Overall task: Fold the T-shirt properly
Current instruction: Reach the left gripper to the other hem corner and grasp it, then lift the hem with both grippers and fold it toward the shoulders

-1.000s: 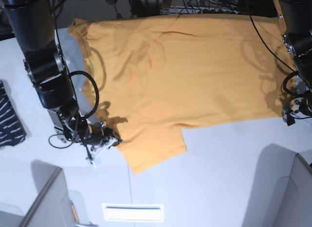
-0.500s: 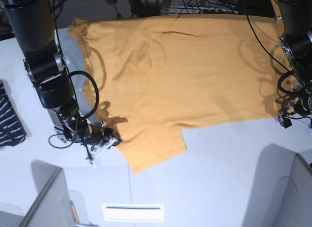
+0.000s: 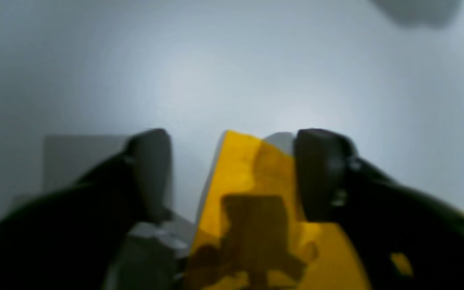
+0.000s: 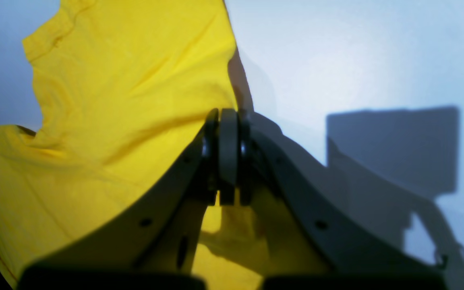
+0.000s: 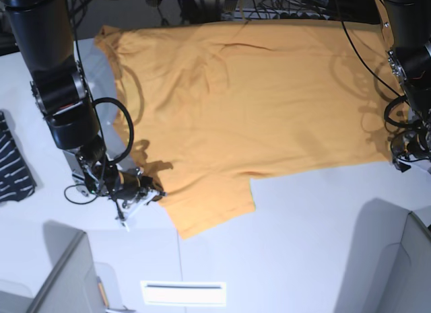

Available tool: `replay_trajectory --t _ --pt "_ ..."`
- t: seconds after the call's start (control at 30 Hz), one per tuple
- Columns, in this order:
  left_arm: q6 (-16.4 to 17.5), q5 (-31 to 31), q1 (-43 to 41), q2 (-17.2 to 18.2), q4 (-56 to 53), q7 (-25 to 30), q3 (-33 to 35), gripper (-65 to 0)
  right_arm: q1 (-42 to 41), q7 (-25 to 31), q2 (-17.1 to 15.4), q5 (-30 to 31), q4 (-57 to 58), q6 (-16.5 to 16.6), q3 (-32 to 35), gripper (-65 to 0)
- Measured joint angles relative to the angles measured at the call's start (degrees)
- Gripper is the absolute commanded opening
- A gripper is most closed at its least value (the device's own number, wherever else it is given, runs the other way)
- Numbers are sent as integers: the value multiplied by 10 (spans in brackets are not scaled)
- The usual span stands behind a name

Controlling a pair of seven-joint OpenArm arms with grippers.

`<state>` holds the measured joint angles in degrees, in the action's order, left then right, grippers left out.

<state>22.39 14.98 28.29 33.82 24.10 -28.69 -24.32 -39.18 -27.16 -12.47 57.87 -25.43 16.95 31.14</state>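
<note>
T-shirt (image 5: 249,104): spread flat on table (image 5: 316,239), 12 o'clock half
left gripper (image 3: 232,173): 3 o'clock hem corner, fingers apart, fabric between
right gripper (image 4: 228,157): 8 o'clock sleeve edge, fingers pressed together, grip on cloth unclear

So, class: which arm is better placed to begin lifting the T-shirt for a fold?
Probably the right. Its end effector is shut on the T-shirt at the sleeve edge, while the left end effector only straddles a corner, with a gap showing between its fingers.
</note>
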Motion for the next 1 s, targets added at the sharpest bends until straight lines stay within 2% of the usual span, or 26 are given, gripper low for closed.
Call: replay_trajectory --t 0.1,0.2,0.47,0.67,1.0 --pt "1 2 -1 0 0 0 0 -453 0 0 0 0 0 0 0 -650" --pt "2 5 -1 0 0 -3 0 -650 0 0 0 0 0 0 0 -650" --pt "3 7 1 -3 7 -13 0 -650 0 1 1 0 0 0 0 -650" --pt "2 -4 16 -12 79 -114 2 -650 -16 -16 1 -14 1 -10 1 -650" --pt "3 -4 78 -9 89 -118 2 -650 -80 -15 -2 -14 4 -11 1 -650"
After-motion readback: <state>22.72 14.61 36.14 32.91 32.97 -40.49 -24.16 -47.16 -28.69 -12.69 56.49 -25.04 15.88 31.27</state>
